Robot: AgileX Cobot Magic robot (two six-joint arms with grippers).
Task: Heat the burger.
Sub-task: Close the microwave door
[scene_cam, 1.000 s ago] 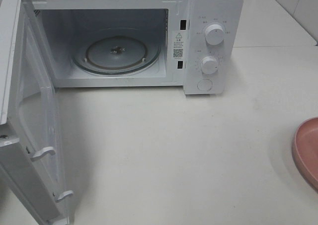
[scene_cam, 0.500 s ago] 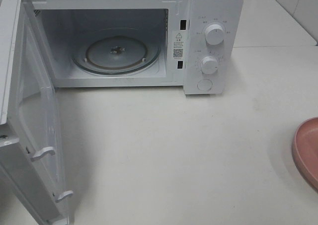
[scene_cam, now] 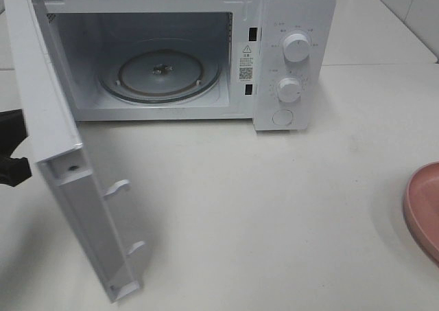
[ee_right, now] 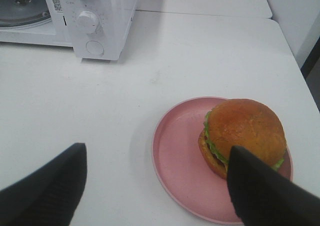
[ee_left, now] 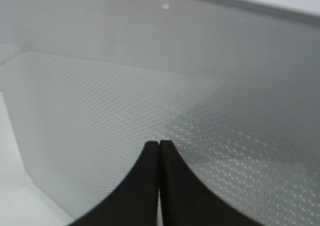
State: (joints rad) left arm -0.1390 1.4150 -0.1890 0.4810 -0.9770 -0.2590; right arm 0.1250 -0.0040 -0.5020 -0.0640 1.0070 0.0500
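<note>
The burger (ee_right: 245, 130) sits on a pink plate (ee_right: 180, 161), seen whole only in the right wrist view; the exterior high view shows just the plate's rim (scene_cam: 424, 208) at the right edge. My right gripper (ee_right: 157, 151) hovers above the plate, open and holding nothing, one finger (ee_right: 262, 191) overlapping the burger's near side. The white microwave (scene_cam: 295, 16) stands at the back with its door (scene_cam: 68, 167) half swung out. My left gripper (ee_left: 159, 148) is shut, its tips against the door's dotted window; it shows dark at the left edge (scene_cam: 12, 161) behind the door.
Inside the microwave lies a bare glass turntable (scene_cam: 161, 72). Two knobs (scene_cam: 295, 47) and a round button are on its right panel. The white counter (scene_cam: 260, 215) stretches between microwave and plate. A tiled wall rises at the back right.
The microwave door has swung from wide open inward toward the cavity. My left gripper has come into view at the left edge behind it. Plate and right arm are unchanged.
</note>
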